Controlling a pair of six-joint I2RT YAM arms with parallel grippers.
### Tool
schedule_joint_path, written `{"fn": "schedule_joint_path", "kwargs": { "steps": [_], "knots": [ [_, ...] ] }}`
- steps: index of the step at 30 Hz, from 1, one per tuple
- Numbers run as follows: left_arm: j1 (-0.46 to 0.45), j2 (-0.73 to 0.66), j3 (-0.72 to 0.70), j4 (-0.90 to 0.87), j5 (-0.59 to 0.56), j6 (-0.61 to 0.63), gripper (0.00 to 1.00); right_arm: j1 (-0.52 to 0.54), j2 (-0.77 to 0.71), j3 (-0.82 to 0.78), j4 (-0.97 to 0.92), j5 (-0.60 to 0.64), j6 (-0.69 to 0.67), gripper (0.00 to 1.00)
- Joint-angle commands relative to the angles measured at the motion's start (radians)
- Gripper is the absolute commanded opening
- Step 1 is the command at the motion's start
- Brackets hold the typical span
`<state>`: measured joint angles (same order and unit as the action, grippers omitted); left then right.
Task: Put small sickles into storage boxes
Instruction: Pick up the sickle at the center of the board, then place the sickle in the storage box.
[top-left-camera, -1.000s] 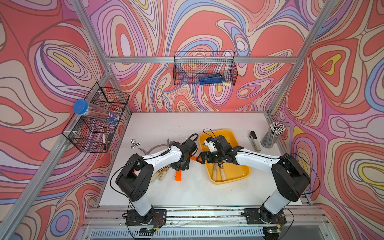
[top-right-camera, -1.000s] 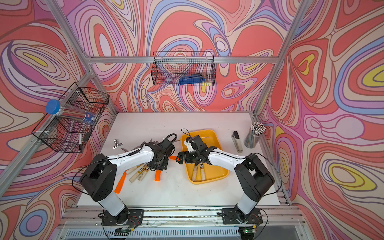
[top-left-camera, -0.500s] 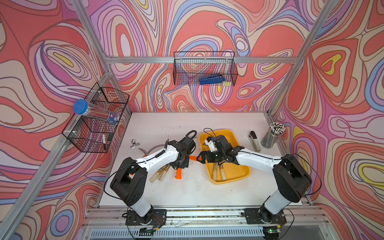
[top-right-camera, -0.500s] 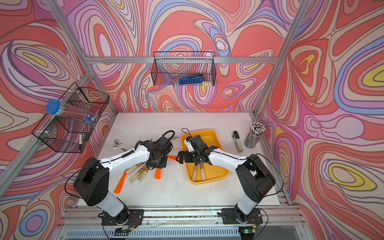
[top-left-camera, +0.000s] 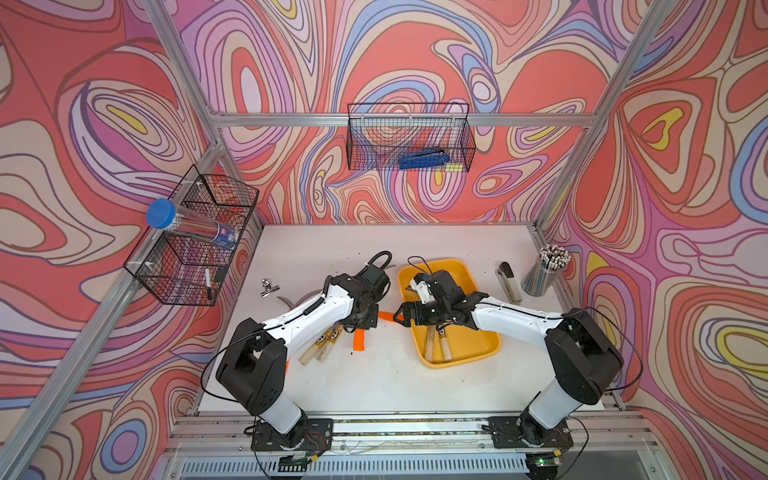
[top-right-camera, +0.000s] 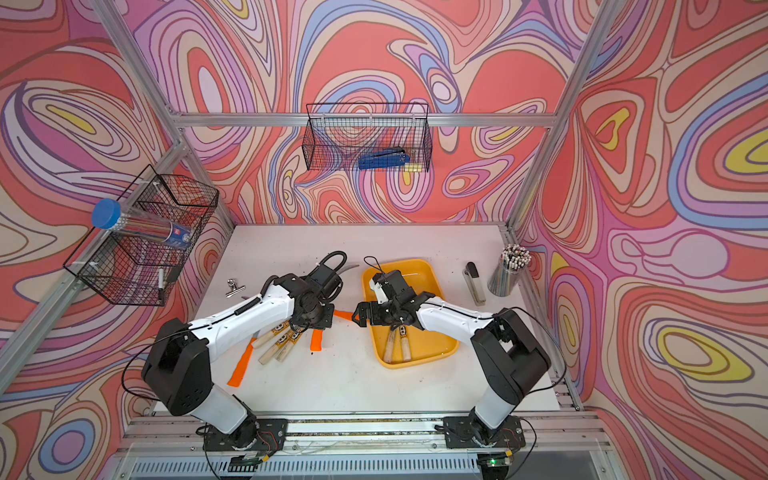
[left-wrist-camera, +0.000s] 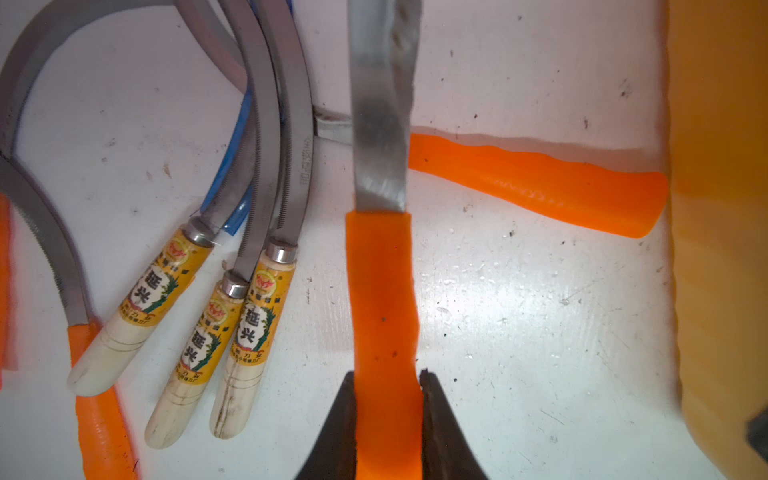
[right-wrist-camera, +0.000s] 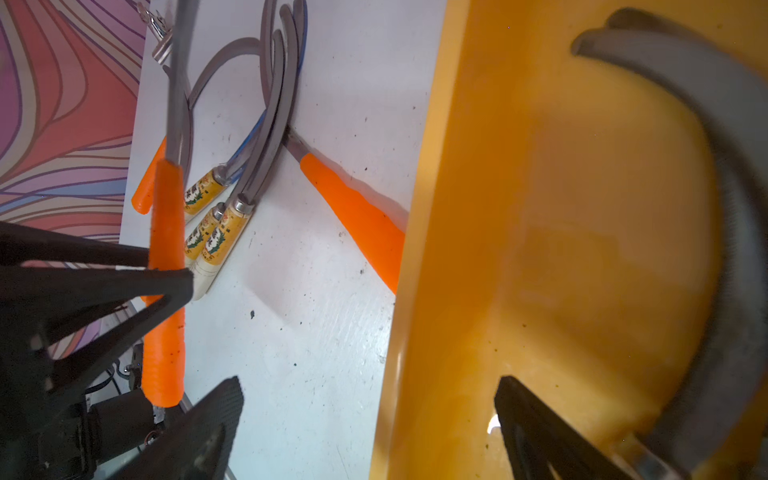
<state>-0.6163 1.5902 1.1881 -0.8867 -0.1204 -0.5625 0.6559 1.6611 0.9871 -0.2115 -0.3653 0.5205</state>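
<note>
- In my left gripper (left-wrist-camera: 388, 399), clamped tight: one orange-handled sickle (left-wrist-camera: 380, 291).
- Below my right gripper (right-wrist-camera: 368, 384), jaws wide apart: the yellow tray (right-wrist-camera: 540, 208), two sickles (top-left-camera: 435, 345) inside.
- Beside my left gripper: three wooden-handled sickles (left-wrist-camera: 249, 324) and others wait on the table (left-wrist-camera: 519, 332).

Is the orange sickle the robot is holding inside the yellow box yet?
Out. The left gripper grips the orange sickle by its handle over the white table, beside the yellow box.
</note>
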Motion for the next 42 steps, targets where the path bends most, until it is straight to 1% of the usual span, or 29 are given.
{"fn": "schedule_joint_path", "kwargs": {
  "steps": [1, 5, 12, 15, 21, 26, 29, 32, 36, 39, 42],
  "knots": [
    [0.026, -0.05, 0.029, -0.055, -0.015, 0.024, 0.19, 0.009, 0.034, 0.006, 0.057, -0.054, 0.029, 0.98],
    [0.059, -0.079, 0.028, -0.064, -0.013, 0.038, 0.19, 0.043, 0.084, 0.041, 0.088, -0.075, 0.051, 0.98],
    [0.118, -0.127, 0.019, -0.08, -0.012, 0.064, 0.19, 0.153, 0.225, 0.159, 0.123, -0.104, 0.085, 0.99],
    [0.125, -0.138, 0.019, -0.087, -0.012, 0.069, 0.2, 0.161, 0.243, 0.162, 0.141, -0.096, 0.108, 0.99],
    [0.127, -0.141, 0.016, -0.078, 0.023, 0.06, 0.2, 0.16, 0.168, 0.147, 0.08, -0.019, 0.068, 0.98],
    [0.126, -0.134, 0.003, -0.029, 0.13, 0.027, 0.19, 0.148, 0.06, 0.119, -0.024, 0.093, 0.012, 0.98],
    [0.124, -0.129, -0.021, 0.018, 0.203, -0.013, 0.19, 0.116, -0.019, 0.073, -0.06, 0.152, -0.009, 0.98],
    [0.104, -0.123, -0.039, 0.06, 0.239, -0.058, 0.19, 0.055, -0.099, 0.023, -0.081, 0.158, -0.016, 0.98],
    [0.048, -0.1, -0.031, 0.078, 0.227, -0.11, 0.19, -0.039, -0.191, -0.028, -0.103, 0.147, -0.035, 0.98],
    [0.005, -0.075, -0.024, 0.1, 0.227, -0.152, 0.19, -0.085, -0.229, -0.039, -0.126, 0.144, -0.055, 0.98],
    [-0.029, -0.048, -0.025, 0.141, 0.246, -0.188, 0.19, -0.109, -0.248, -0.045, -0.138, 0.144, -0.066, 0.98]
  ]
}}
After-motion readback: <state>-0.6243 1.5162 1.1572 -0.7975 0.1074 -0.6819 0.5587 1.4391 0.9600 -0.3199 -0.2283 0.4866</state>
